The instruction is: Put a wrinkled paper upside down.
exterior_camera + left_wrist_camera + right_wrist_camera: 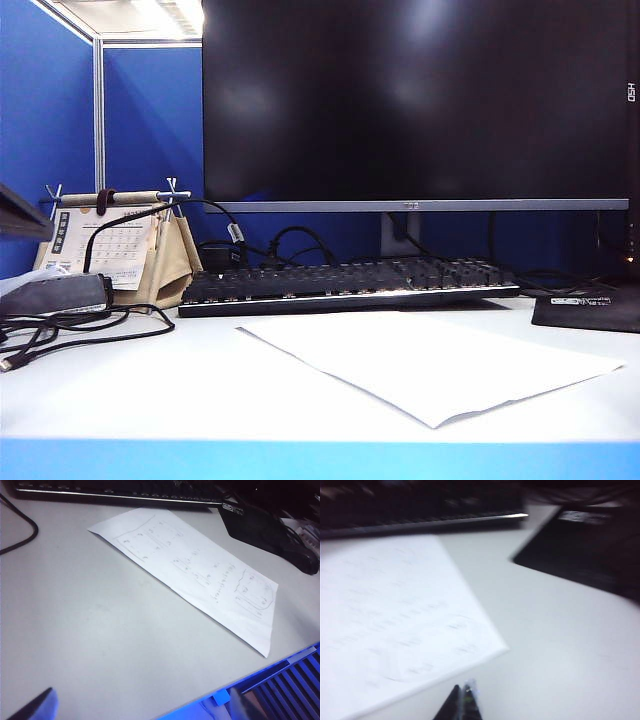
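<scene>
A wrinkled paper lies flat on the desk before the keyboard, long axis running ten to four o'clock. Right gripper — pinched shut, empty — hovers nearest its corner; left gripper stands wide, farther off.

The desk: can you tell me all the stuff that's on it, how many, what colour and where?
wrinkled paper: one, white, faint print showing, lying flat on the desk in front of the keyboard
keyboard: one, black, under the monitor
monitor: one, black, screen dark, at the back
desk calendar: one, beige with a printed grid, back left
cables: several, black, on the left
mouse pad: one, black, far right
mouse: one, black, on the mouse pad
desk: one, white, blue front edge
left gripper: open, empty, above the bare desk left of the paper
right gripper: shut, empty, near the paper's right corner
</scene>
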Controlling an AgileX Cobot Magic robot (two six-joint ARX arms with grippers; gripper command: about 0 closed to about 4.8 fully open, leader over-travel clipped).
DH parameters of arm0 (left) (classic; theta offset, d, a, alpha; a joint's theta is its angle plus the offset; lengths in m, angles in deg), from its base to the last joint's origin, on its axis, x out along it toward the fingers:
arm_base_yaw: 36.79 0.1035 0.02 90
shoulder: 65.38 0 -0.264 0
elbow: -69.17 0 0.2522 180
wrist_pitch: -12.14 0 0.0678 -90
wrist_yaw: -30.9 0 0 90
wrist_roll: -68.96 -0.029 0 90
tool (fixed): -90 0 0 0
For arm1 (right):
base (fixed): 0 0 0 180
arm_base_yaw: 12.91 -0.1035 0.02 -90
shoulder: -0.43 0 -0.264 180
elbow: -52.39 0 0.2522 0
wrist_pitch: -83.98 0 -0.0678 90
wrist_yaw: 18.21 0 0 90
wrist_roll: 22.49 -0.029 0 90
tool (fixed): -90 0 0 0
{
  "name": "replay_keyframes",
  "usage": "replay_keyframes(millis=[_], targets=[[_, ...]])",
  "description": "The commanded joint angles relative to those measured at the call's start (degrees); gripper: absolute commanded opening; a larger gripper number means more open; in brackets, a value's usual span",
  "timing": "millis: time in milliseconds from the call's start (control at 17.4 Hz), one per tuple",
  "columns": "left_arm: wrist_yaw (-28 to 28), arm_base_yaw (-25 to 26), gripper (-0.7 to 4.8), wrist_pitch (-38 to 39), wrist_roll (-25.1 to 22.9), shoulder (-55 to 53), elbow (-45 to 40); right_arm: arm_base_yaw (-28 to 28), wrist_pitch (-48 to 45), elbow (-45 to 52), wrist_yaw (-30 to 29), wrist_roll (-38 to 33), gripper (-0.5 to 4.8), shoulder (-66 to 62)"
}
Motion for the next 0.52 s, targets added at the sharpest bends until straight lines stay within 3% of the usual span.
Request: replay_keyframes(millis=[58,288,345,403,518], targets=[[0.2,0.0,4.65,-0.3,-0.4,0.0,0.0,-0.1,-2.8,0.0,-4.5,-1.7,-0.06,-0.1],[0.3,0.0,4.65,1.3,1.6,0.0,0.0,0.0,-3.2,0.0,-4.5,-1.7,-0.06,-0.1],[4.2,0.0,4.65,1.5,2.6,0.0,1.6,0.0,-5.0,-0.1,-5.4,-2.3,-0.06,-0.1],[7.2,0.0,4.65,2.0,2.6,0.0,4.0,0.1,-7.0,-0.7,-8.3,-5.0,-0.06,-0.1],[8.0,0.0,4.65,3.0,2.4,-0.1,9.2,0.9,-9.2,-2.1,-10.8,-11.2,-0.04,-0.3]])
